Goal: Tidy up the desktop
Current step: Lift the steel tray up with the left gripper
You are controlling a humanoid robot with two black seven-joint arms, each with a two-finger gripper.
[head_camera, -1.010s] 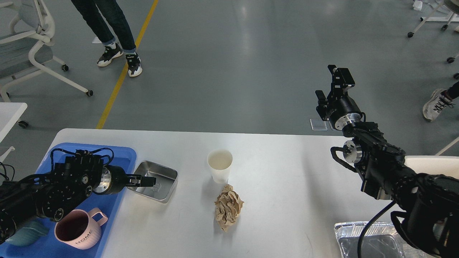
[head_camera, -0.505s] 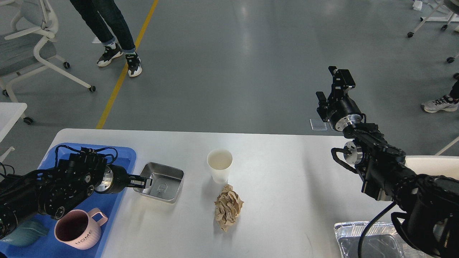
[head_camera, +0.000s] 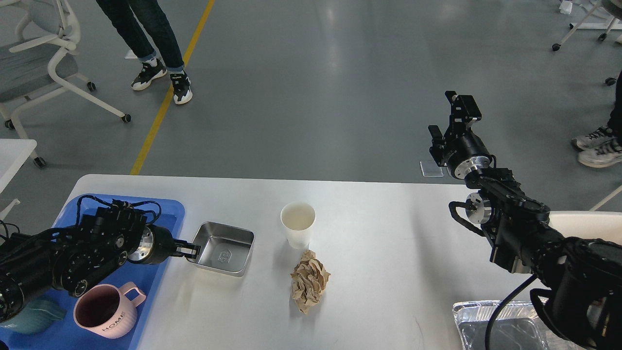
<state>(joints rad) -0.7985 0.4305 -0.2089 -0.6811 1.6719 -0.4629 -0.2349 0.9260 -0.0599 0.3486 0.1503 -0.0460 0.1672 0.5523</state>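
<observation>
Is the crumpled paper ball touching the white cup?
Touching. In the head view no bare desktop shows between the base of the white cup and the top of the crumpled paper ball.

The steel tin (head_camera: 223, 248) has slid away from the blue tray (head_camera: 167, 206) toward the paper cup (head_camera: 298, 224), while the left gripper (head_camera: 190, 250), earlier reaching inside the tin, has drawn back to its tray-side rim.
</observation>
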